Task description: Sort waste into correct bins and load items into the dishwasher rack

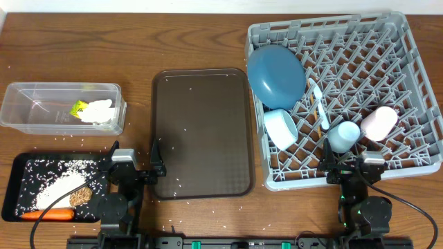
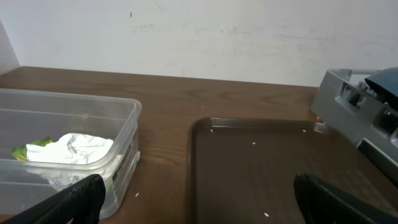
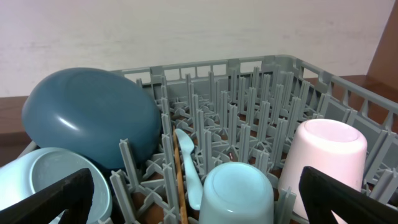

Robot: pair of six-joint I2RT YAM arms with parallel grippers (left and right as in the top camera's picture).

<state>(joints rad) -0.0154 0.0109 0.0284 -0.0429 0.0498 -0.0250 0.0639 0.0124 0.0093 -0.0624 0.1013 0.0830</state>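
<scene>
- Grey plastic dishwasher rack (image 1: 374,62), right side of the worktop (image 1: 138,34): it held the blue plate (image 1: 277,75) on edge, the white bowl (image 1: 280,128), the light blue cup (image 1: 344,135), the pink cup (image 1: 379,122), the pale blue spoon (image 1: 317,97) and, just beside the spoon, the chopstick (image 3: 180,180).
- Clear tub (image 1: 41,111), far left: it contained the crumpled paper (image 1: 100,111) and a yellow-green wrapper (image 1: 79,107).
- Black tray (image 1: 15,207), near left: it carried the rice (image 1: 59,188), the brown food lump (image 1: 82,196) and the carrot (image 1: 47,215).
- Brown serving tray (image 1: 201,104), centre: it was bare apart from a few stray grains. More grains lay scattered on the worktop around it.
- Left fingers (image 2: 74,199): they were spread wide and held nothing, raised at the near end of the serving tray.
- Right fingers (image 3: 56,196): they were spread wide and empty, at the rack's near wall and facing the two cups.
- Step in hand, as a judgement: you were at the close of the task, with all tableware racked and all larger waste binned.
- Next move, as a judgement: only the loose grains called for your attention, and they looked too fine for a pinch. Otherwise you needed only to keep both arms parked clear of the rack wall.
</scene>
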